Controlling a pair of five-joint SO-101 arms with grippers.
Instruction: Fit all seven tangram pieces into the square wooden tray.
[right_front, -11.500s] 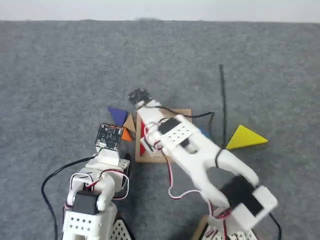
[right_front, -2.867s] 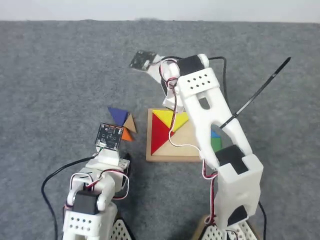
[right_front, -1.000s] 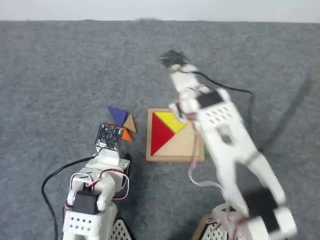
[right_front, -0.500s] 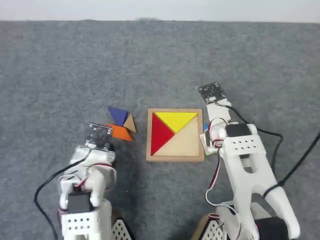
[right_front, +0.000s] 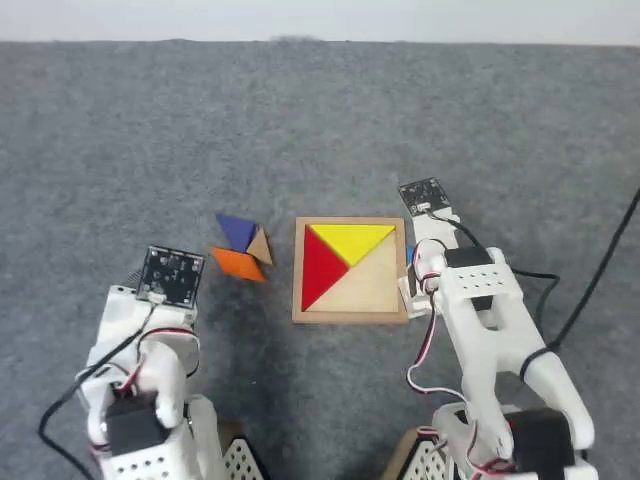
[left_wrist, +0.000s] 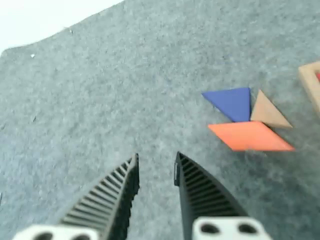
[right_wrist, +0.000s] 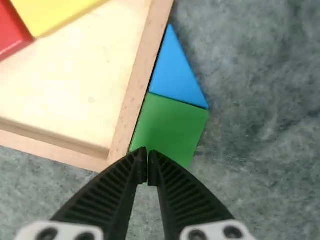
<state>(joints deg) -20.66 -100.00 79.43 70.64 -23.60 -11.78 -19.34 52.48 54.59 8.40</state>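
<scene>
The square wooden tray (right_front: 372, 288) lies near the middle of the grey felt tabletop (right_front: 120, 140). Two pieces are seated in it: a large yellow triangle (right_front: 350, 240) along its far edge and a large red triangle (right_front: 320, 268) along its left edge. They meet at the far-left corner, and the other half of the tray floor is bare wood. Outside the tray, a small light-blue triangle (right_wrist: 175, 70) and a green square (right_wrist: 170, 127) lie flat on the felt, pressed against the right rim. They touch each other, with the square nearer the tray's near-right corner. Off the tray's left edge three more pieces lie clustered and touching: a dark-blue triangle (right_front: 236, 230), a small tan wooden triangle (right_front: 261, 245) closest to the tray but apart from it, and an orange parallelogram (right_front: 238, 264) on the near side of the group. The right gripper (right_wrist: 148, 152) is at the green square's near edge, beside the tray rim. Its jaws are clenched tip to tip and grasp nothing. The left gripper (left_wrist: 156, 159) is over bare felt near the orange parallelogram, on the side away from the tray. Its jaws are released with a narrow gap between them, and nothing is held.
</scene>
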